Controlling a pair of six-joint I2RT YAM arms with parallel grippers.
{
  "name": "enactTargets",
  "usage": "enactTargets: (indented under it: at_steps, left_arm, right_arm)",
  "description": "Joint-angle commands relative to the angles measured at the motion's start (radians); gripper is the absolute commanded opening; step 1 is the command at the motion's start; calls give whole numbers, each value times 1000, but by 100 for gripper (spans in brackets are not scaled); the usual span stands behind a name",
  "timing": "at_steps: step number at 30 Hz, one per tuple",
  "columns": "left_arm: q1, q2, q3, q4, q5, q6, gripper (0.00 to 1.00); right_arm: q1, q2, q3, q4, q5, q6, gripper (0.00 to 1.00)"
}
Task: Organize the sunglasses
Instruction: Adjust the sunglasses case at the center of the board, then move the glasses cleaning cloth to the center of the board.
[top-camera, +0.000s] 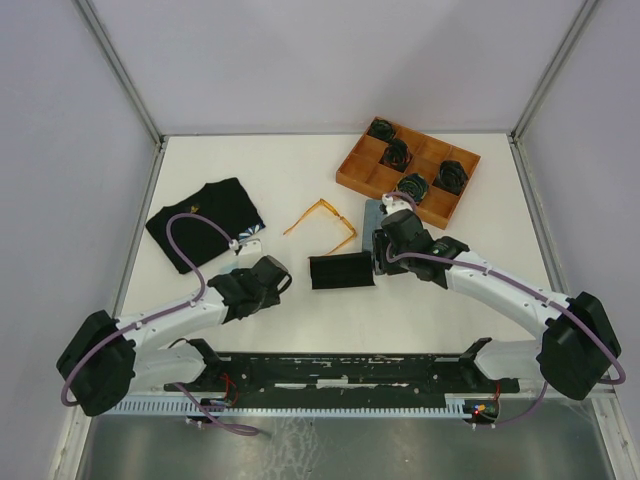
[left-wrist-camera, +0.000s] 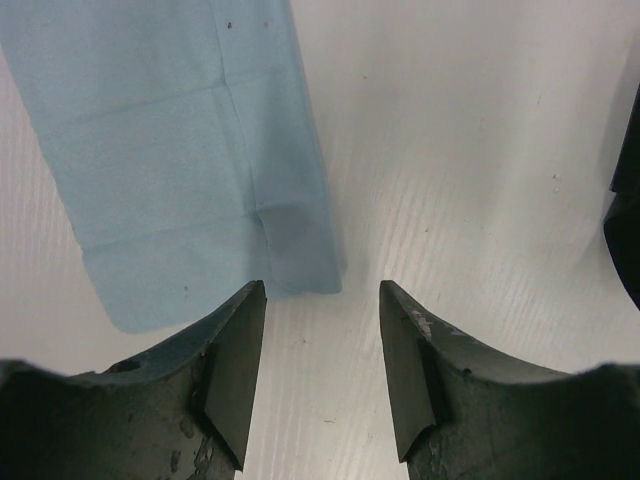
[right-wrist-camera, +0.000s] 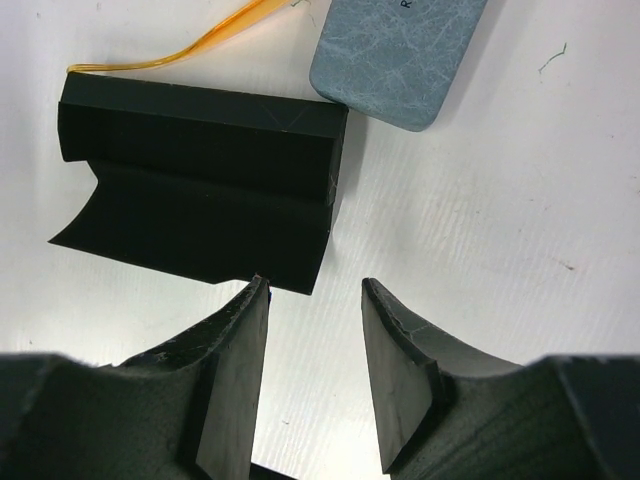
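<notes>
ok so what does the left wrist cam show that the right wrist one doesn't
Only the left wrist view: a light blue cloth lying flat, its near corner just ahead of the left-hand jaw. Only the right wrist view: the whole of an open black case, not just its end, the end of a grey-blue case beyond it, and one thin arm of the orange-yellow sunglasses behind the black case. Both: the white table and a pair of dark jaws at the bottom, standing apart with nothing between them.
</notes>
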Motion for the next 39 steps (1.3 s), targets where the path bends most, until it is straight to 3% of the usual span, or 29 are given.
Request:
enactTargets:
  at_steps: [1, 10, 23, 30, 39]
  left_arm:
    - [6, -7, 28, 32, -65, -10, 58]
    - [17, 123, 58, 69, -81, -2, 65]
    - [-14, 123, 2, 101, 100, -27, 64]
    - [-175, 131, 13, 101, 121, -136, 64]
    - [-403, 302, 163, 151, 116, -240, 65]
  right_arm:
    - [-4, -21, -3, 36, -16, -8, 50]
    - [-4, -29, -9, 33, -25, -13, 51]
    - [-4, -50, -14, 27, -38, -8, 51]
    - [-4, -63, -14, 19, -48, 1, 51]
    - [-4, -121, -36, -18, -35, 22, 51]
